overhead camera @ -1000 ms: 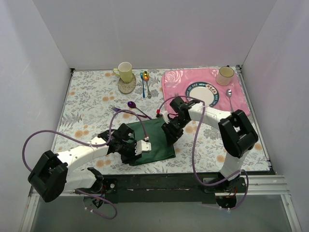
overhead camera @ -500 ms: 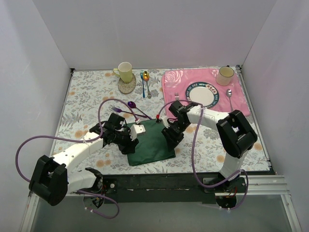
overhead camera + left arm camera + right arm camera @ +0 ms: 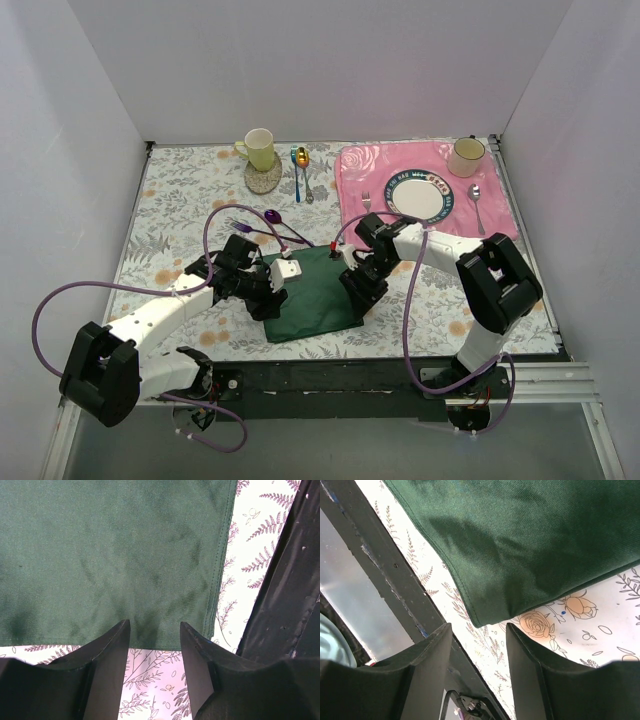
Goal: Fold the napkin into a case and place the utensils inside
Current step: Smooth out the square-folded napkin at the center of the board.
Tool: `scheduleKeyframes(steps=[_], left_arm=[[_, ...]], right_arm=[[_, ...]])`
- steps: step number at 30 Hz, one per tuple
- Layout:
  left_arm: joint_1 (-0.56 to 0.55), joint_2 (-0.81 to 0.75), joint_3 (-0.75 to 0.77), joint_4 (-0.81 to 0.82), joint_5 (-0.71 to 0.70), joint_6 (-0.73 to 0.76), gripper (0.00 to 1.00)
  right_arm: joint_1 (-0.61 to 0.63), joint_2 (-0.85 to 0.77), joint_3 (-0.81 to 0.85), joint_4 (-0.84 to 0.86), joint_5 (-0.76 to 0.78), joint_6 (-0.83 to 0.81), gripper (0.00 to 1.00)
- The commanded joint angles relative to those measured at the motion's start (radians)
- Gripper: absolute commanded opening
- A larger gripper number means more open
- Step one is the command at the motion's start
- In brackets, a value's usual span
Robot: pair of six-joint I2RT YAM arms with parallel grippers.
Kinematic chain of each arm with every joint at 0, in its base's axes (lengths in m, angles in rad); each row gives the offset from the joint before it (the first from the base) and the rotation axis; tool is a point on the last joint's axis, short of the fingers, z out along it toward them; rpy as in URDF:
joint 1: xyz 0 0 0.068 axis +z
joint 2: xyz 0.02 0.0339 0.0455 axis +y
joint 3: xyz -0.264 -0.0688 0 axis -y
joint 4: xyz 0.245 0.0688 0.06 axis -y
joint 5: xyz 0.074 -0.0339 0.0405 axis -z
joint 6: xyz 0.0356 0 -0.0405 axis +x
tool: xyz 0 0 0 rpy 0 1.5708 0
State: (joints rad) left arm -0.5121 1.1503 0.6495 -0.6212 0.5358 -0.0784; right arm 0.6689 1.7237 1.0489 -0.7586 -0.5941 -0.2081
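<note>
One napkin, one purple spoon, one fork.
Napkin lies mid-bench, spoon and fork just behind it; left gripper and right gripper both gape empty at its edges; plate lettering unreadable.

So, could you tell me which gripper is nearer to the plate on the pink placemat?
Right. The right gripper is at the right edge of the napkin, toward the plate; the left gripper is at its left edge, across the cloth.
</note>
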Motion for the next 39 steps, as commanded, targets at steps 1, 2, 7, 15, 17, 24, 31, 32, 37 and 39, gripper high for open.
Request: scheduleKeyframes(steps=[1,2,7,15,17,24,31,32,37,39], left_arm=[[0.003,-0.034,0.001,0.003,0.013,0.019,0.45],[0.004,-0.035,-0.001,0.006,0.012,0.017,0.45],[0.003,-0.035,0.002,0.008,0.018,0.023,0.45],[0.004,-0.034,0.007,0.003,0.013,0.037,0.45],[0.004,-0.037,0.007,-0.003,0.015,0.039,0.45],[0.004,-0.037,0.009,-0.009,0.012,0.045,0.45],[0.004,-0.029,0.004,-0.008,0.013,0.051,0.45],[0.003,-0.029,0.004,-0.009,0.012,0.052,0.45],[0.006,-0.02,0.007,0.0,0.02,0.023,0.46],[0.02,-0.015,0.012,0.008,0.038,-0.009,0.48]], right_arm=[[0.001,0.036,0.033,-0.01,-0.029,0.016,0.54],[0.001,0.039,0.034,-0.01,-0.03,0.016,0.54],[0.003,0.053,0.031,-0.01,-0.026,0.018,0.51],[0.003,0.031,0.043,-0.039,-0.019,0.013,0.18],[0.003,0.017,0.043,-0.051,-0.021,0.007,0.08],[0.001,-0.009,0.023,-0.093,-0.01,-0.016,0.01],[0.001,0.008,0.028,-0.087,-0.022,-0.013,0.01],[0.0,0.011,0.028,-0.085,-0.018,-0.016,0.01],[0.0,0.033,0.011,-0.081,0.022,-0.022,0.05],[0.001,0.033,0.014,-0.081,0.046,-0.022,0.11]])
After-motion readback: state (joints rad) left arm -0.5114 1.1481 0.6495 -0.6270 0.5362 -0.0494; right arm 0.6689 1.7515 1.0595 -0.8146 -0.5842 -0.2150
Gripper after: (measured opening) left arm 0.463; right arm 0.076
